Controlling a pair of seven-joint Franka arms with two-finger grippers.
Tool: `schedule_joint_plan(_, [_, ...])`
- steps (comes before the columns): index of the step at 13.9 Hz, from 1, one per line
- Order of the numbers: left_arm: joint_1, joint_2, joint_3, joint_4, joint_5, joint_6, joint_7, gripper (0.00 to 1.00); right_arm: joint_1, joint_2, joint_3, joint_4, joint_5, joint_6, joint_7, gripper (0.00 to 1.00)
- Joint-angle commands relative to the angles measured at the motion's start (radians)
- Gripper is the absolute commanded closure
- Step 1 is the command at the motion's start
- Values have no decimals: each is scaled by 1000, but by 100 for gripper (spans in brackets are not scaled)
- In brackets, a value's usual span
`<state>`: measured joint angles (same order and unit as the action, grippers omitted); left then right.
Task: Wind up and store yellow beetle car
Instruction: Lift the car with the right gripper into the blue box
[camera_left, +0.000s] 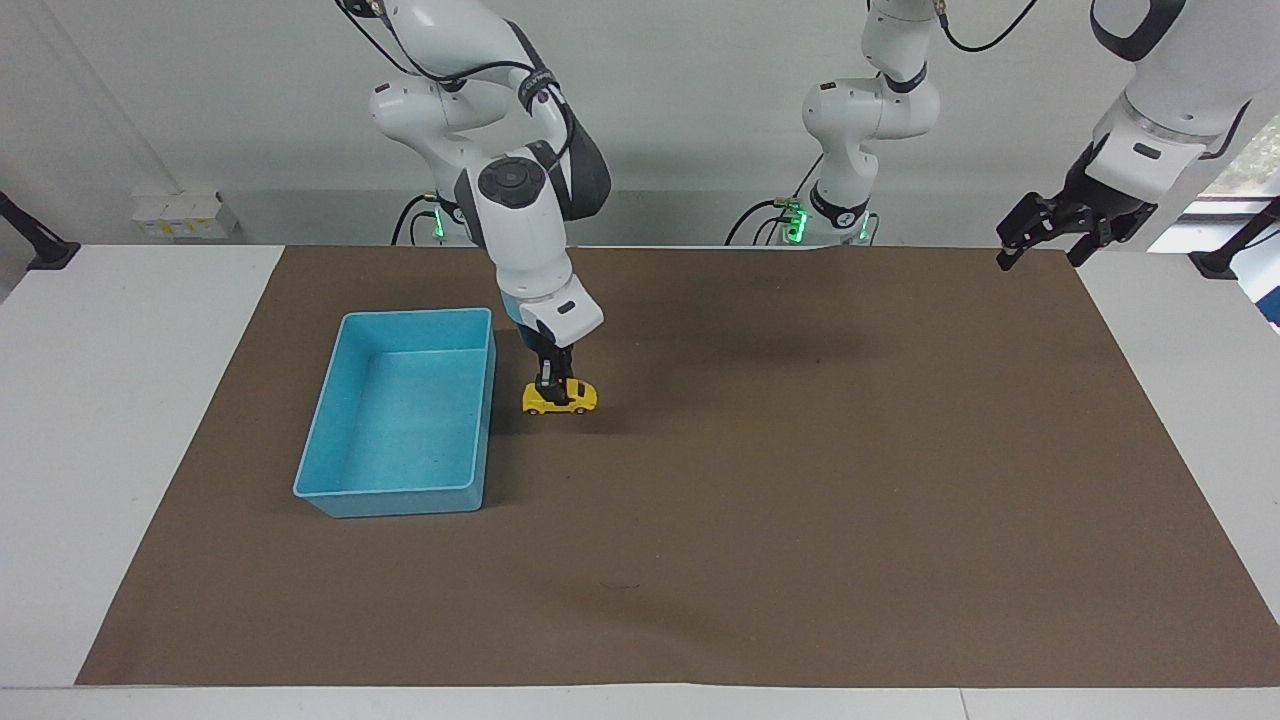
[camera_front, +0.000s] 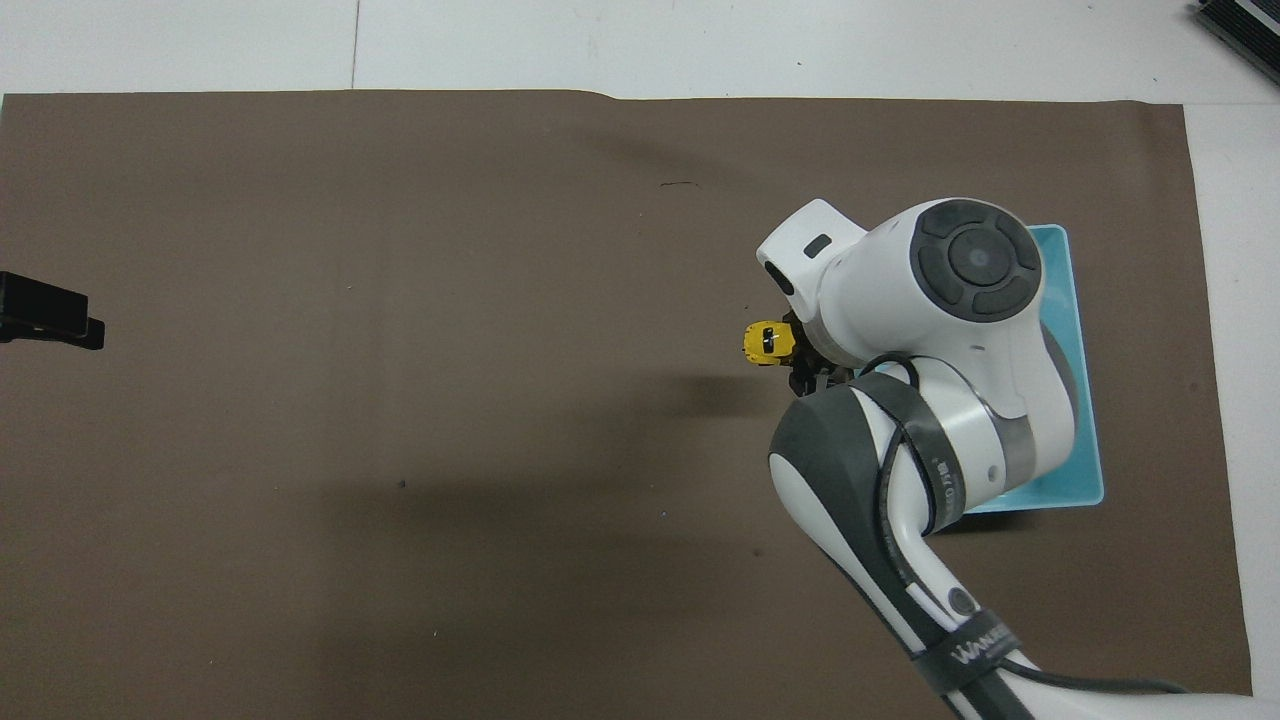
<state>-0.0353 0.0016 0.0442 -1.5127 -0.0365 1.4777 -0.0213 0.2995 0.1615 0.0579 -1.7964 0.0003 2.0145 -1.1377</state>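
the right claw (camera_left: 553, 384) reaches down from the right arm and is pinched onto the roof of the yellow beetle car (camera_left: 560, 398), its fingertips pressed together against the little body. the car hangs well above the brown mat (camera_left: 800, 480), wheels clear of the surface. it is just beside the blue bin (camera_left: 330, 440), apart from the bin's long wall by a narrow gap, on the side toward the left arm's end of the tabletop (camera_left: 120, 400). in the overhead view only the car's front end (camera_front: 768, 343) shows, poking out from under the right arm's white wrist, which also covers most of the bin (camera_front: 1085, 400). the bin stands open side up toward the right arm's end of the mat. the left claw (camera_left: 1040, 235) waits in the air over the mat's corner at the left arm's end, close to the robots' edge, with its fingers spread wide and nothing between them; in the overhead view only its dark tip (camera_front: 50, 320) shows at the frame's edge.
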Motion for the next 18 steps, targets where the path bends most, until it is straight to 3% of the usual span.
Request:
schedule_joint_plan(1, [15, -14, -13, -12, 9, -11, -5, 0, -72, -40, 2, -1, -9, -84, -106, 100])
schedule_joint_plan(6, [15, -14, -13, -12, 9, -11, -5, 0, -215, -95, -1, -43, -9, -189, -365, 100])
schedule_joint_plan(12, [15, -14, -13, -12, 9, -11, -5, 0, -292, -178, -4, -242, -19, -59, -415, 100])
schedule_joint_plan(18, [15, -14, -13, -12, 9, -10, -5, 0, -350, -159, -4, -383, -34, 165, -428, 100])
